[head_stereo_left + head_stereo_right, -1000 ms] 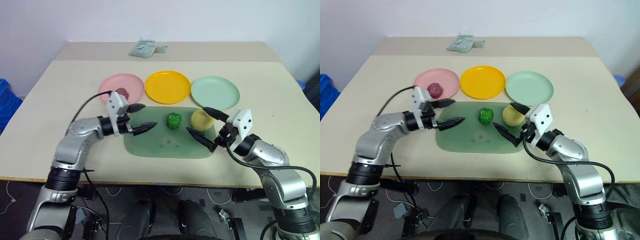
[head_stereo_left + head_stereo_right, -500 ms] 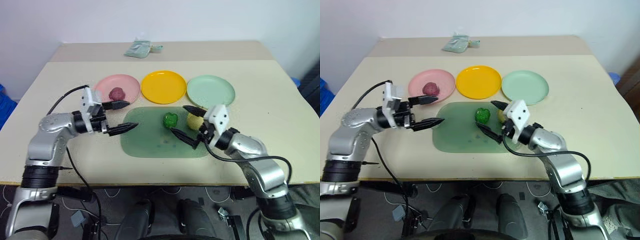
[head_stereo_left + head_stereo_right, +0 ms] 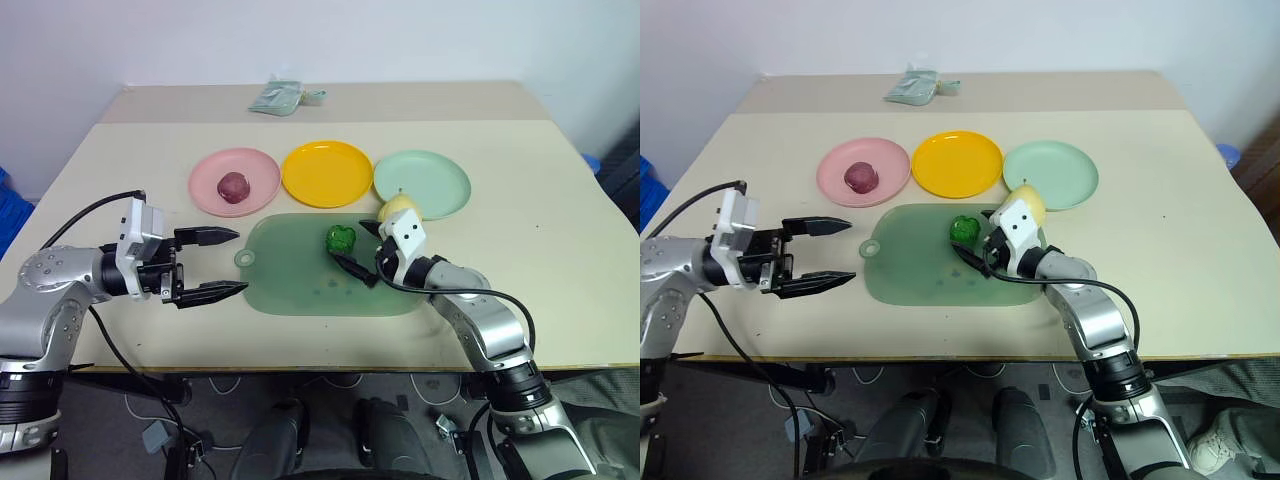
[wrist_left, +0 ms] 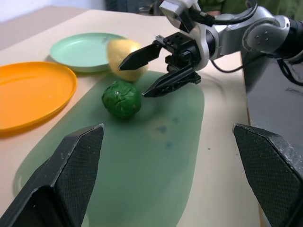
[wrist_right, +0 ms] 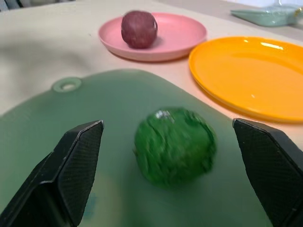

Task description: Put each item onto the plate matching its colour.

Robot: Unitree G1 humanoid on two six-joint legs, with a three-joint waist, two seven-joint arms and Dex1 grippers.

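A maroon ball (image 3: 233,186) lies on the pink plate (image 3: 258,168). To its right stand the yellow plate (image 3: 327,173) and the mint green plate (image 3: 421,183), both bare. The green pepper (image 3: 341,239) sits on the dark green mat (image 3: 300,280), and the yellow pear (image 3: 399,209) rests at the mat's far right corner. My right gripper (image 3: 353,243) is open and low over the mat, its fingertips right by the pepper (image 5: 175,144), which sits just ahead of the gap. My left gripper (image 3: 240,260) stands open and empty just left of the mat.
A grey-green packet (image 3: 277,98) lies at the table's far side. The mat has a small hanging hole (image 3: 241,259) at its left end. The table's near edge runs just in front of both arms.
My left gripper has drawn back to the left, off the mat and away from the pink plate. My right gripper has moved left past the pear to the pepper. The camera has also shifted.
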